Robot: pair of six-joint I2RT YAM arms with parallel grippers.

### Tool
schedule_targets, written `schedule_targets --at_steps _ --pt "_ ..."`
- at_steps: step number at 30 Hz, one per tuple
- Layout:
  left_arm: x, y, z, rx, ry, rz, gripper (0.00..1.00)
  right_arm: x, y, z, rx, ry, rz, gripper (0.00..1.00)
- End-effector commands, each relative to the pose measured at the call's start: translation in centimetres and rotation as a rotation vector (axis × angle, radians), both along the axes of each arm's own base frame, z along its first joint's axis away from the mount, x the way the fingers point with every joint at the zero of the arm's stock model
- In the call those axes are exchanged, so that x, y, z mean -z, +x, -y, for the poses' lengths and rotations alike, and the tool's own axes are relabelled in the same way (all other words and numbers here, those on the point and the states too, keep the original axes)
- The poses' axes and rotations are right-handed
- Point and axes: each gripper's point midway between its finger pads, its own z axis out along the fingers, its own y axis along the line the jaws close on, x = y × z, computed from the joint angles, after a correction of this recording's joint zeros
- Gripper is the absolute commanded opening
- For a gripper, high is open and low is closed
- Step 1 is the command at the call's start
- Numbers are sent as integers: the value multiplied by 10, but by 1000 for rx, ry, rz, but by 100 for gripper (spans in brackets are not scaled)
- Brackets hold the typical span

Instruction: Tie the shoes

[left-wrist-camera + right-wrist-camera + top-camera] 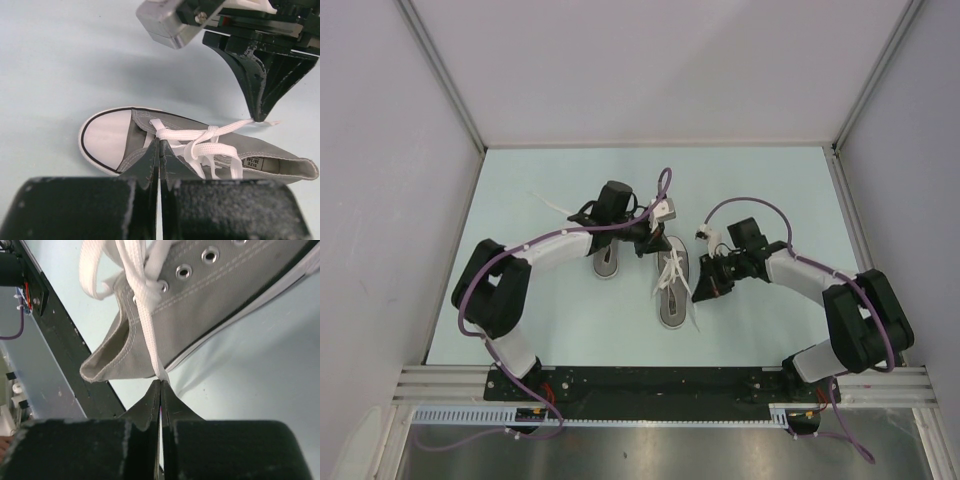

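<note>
Two grey canvas sneakers with white toe caps lie mid-table. The right shoe (672, 287) lies between my grippers, and the left shoe (607, 264) is partly under my left arm. My left gripper (653, 243) is shut, its tips (159, 141) pinching the white lace (200, 134) just behind the toe cap (105, 137). My right gripper (704, 292) is shut on another stretch of lace (148, 327) beside the shoe's heel opening (107, 365). Its tips (161, 383) pull the lace taut. In the left wrist view the right gripper's fingers (260, 85) hold a lace end.
White enclosure walls stand at the left, back and right of the pale table (770, 190). A black base rail (660, 380) runs along the near edge. A loose lace (552, 206) trails from the left shoe toward the back left. Purple cables (750, 203) loop over both arms.
</note>
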Motion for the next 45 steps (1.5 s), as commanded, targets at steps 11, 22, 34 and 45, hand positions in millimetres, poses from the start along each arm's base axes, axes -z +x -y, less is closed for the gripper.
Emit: schedule_targets --at_steps 11,22,34,45 --pt "-18 -6 2 20 -61 6 0 -43 15 0 55 124 56 34" --pt "-16 -4 4 -3 -75 -12 0 -94 54 -36 131 150 351 56" --pt "-19 -3 6 -3 -89 -23 0 -83 74 -55 289 178 215 52" --pt "-26 -10 8 48 -113 2 0 -100 80 -25 210 168 288 50"
